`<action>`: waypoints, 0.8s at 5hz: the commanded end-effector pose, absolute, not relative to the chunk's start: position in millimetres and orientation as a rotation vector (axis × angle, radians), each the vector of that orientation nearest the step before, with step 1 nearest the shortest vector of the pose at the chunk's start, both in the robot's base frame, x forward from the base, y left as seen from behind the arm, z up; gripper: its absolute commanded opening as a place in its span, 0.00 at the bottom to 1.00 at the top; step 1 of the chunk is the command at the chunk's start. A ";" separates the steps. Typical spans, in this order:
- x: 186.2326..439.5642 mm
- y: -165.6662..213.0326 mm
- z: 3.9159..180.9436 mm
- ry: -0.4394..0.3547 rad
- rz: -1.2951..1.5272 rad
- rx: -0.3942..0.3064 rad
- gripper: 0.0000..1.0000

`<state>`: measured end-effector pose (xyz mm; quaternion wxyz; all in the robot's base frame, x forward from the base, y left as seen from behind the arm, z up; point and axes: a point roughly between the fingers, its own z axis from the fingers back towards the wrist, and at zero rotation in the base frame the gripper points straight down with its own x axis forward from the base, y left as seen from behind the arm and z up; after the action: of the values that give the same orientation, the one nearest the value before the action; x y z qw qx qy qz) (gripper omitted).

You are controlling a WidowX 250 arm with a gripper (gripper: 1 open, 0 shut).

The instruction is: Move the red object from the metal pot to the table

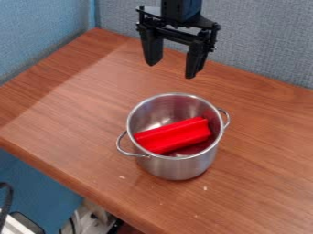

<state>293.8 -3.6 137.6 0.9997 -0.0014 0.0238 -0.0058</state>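
A bright red elongated block, the red object (175, 135), lies slanted inside the metal pot (175, 163), spanning it from lower left to upper right. The shiny pot stands on the reddish-brown wooden table (73, 96), near its front edge, with small loop handles on its left and right rim. My black gripper (175, 59) hangs above and behind the pot, pointing down. Its two fingers stand wide apart with nothing between them. It touches neither the pot nor the block.
A blue wall runs behind the table. The table's rounded front edge (73, 178) slants from the left down to the lower right, with dark floor and clutter below it. Bare wood lies left of the pot and behind it.
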 end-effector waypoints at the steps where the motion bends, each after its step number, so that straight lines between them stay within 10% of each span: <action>1: 295.6 -2.0 136.9 0.049 -0.006 -0.003 1.00; 4: 305.2 5.1 143.2 0.030 0.035 -0.014 1.00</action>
<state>299.3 -0.3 130.7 0.9991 -0.0067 0.0399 0.0092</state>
